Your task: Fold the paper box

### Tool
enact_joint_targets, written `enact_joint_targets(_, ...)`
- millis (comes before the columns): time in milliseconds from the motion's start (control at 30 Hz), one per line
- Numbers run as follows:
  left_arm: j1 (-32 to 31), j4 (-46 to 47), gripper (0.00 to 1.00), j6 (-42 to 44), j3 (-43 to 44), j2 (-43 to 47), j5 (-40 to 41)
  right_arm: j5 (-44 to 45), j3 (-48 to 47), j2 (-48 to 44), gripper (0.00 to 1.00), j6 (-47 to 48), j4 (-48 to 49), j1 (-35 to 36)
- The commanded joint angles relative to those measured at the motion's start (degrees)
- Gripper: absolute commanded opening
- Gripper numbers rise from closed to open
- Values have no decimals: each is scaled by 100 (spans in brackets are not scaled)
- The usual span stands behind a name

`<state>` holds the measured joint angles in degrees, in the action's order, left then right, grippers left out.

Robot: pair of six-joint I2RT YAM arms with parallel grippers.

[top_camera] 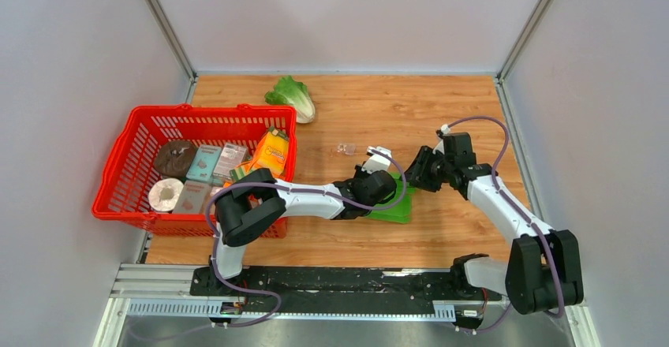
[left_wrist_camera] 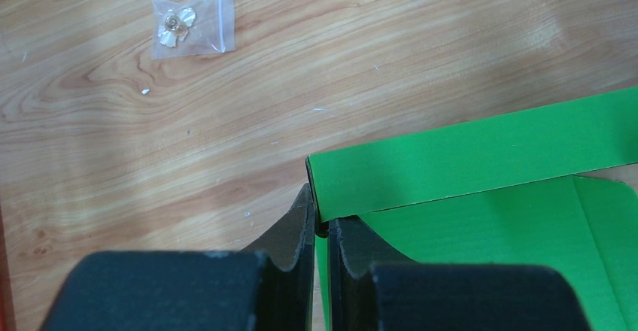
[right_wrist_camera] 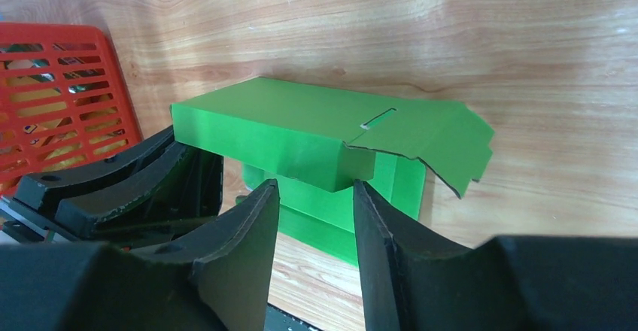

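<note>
Three pale walls (top_camera: 347, 16) enclose the work area, and we note a wood-grain table (top_camera: 442, 110) as the floor of it. Largest of the loose items is a red basket (top_camera: 205, 112) at the table's left side, holding an orange carton (top_camera: 270, 151) upright against its right wall, with several smaller packs and rolls beside it.

The left arm (top_camera: 308, 197) reaches from the basket's near corner across to the table's centre. In the overhead view it covers most of the paper box (top_camera: 398, 207), which lies on the table between the two wrists, partly formed (one long wall raised, a slotted panel and a jagged flap over it).

We find the left gripper (left_wrist_camera: 321, 229) pinched together on the end of that raised green wall. The right gripper (right_wrist_camera: 312, 195) stands with its jaws apart at the box's other side, green card between them. We cannot tell whether either finger touches it.

A head of lettuce (top_camera: 292, 96) rests near the back wall, well apart from the box. A small clear bag (left_wrist_camera: 192, 21) with a gold piece inside lies flat on bare wood just beyond the box.
</note>
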<state>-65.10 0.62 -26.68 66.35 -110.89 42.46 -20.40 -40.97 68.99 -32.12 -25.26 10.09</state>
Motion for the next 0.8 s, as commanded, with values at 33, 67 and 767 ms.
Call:
enact_joint_targets(33, 32, -510, 0, 119, -148, 208, -62, -429, 98, 158, 44, -286, 855, -59)
enact_joint_targets(67, 24, -493, 0, 84, -174, 208, -88, -499, 124, 185, 44, -347, 1012, -77)
enact_joint_targets(767, 32, -511, 0, -223, -298, 217, -107, -272, 652, -8, 2, -569, 1368, -288)
